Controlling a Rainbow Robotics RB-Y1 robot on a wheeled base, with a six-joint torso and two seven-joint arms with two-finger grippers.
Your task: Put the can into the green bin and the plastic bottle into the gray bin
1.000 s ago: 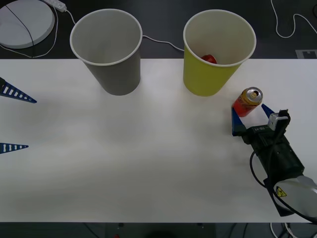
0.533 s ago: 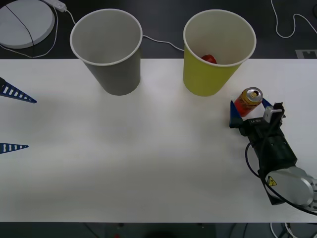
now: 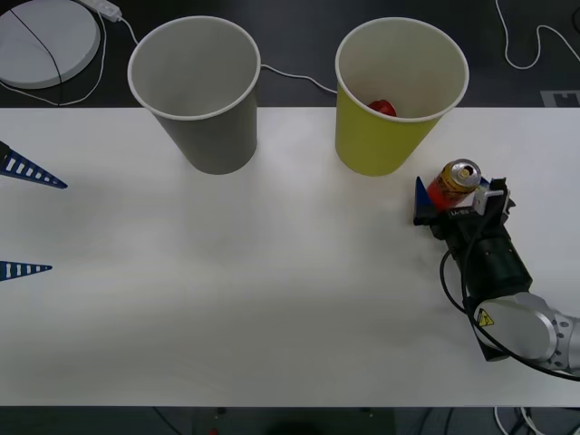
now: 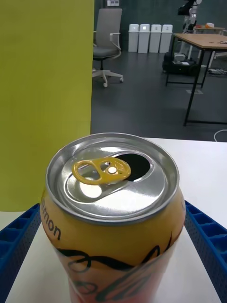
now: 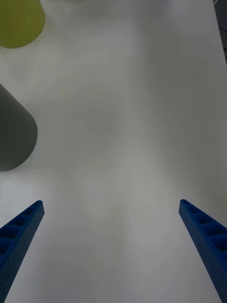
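green bin (image 3: pixel 385 136) holding a small red object (image 3: pixel 382 107) | gray bin (image 3: pixel 204 118) | right gripper (image 3: pixel 456 198) fingers straddling the can (image 3: pixel 454 184), contact unclear | left gripper (image 3: pixel 25 217) sitting spread apart

Dark floor (image 4: pixel 142 102), an office chair (image 4: pixel 108 45), desks (image 4: pixel 203 42) behind.

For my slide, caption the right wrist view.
Opened can upright between the right gripper's spread blue jaws, the green bin close behind.
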